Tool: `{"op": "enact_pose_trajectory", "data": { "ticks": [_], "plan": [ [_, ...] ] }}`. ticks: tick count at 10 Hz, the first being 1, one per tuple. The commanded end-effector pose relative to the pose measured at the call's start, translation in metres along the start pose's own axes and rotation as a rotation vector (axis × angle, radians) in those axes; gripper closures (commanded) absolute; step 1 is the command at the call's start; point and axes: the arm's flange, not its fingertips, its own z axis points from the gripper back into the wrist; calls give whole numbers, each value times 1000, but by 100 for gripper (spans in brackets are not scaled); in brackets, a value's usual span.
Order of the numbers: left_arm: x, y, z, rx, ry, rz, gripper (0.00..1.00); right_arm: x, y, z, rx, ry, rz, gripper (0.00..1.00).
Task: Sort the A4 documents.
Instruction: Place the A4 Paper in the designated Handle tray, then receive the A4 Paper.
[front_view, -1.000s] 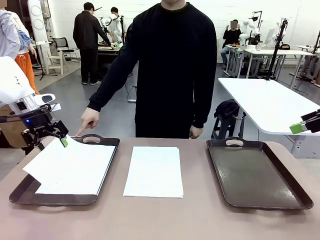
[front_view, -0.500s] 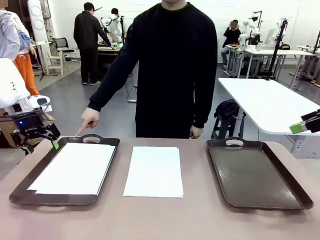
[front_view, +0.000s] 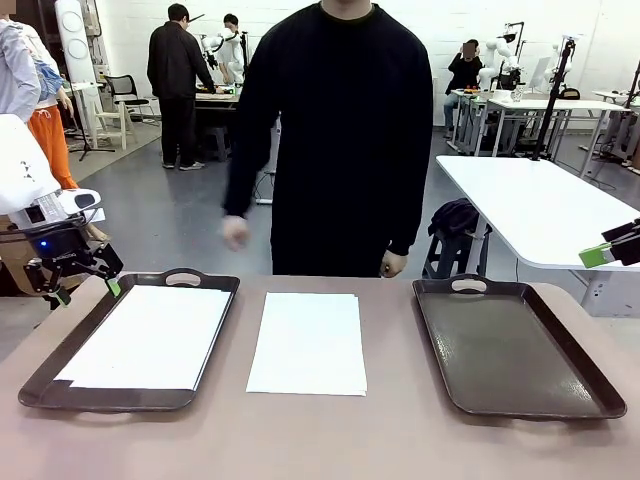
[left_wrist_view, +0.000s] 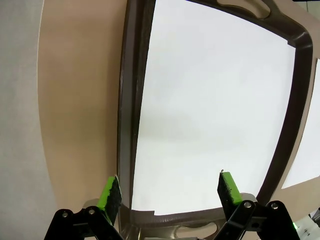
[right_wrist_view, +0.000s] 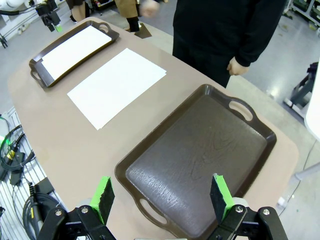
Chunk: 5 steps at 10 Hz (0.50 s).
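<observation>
With left hand (front_view: 88, 292) and right hand (right_wrist_view: 161, 196) both wide and empty, the A4 documents (front_view: 307, 342), seemingly several stacked mid-surface plus more than one in the left tray (front_view: 100, 400), should handle light, limp and slippery: pinch a corner edge.

Two trays (front_view: 100, 400) (front_view: 510, 350), at least two sheets inside one, one paper stack (front_view: 308, 342).

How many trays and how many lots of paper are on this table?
Brown trays: 2, the left tray and the right tray
White paper lots: 2, the paper in the left tray and the middle pile
Total: 4
</observation>
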Motion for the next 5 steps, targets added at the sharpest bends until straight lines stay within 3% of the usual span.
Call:
{"op": "enact_pose_trajectory", "data": {
  "ticks": [1,5],
  "plan": [
    [0,2,1,17,-2,-6,0,0,0,-2,10,-2,0,0],
    [0,2,1,17,-2,-6,0,0,0,-2,10,-2,0,0]
  ]
}}
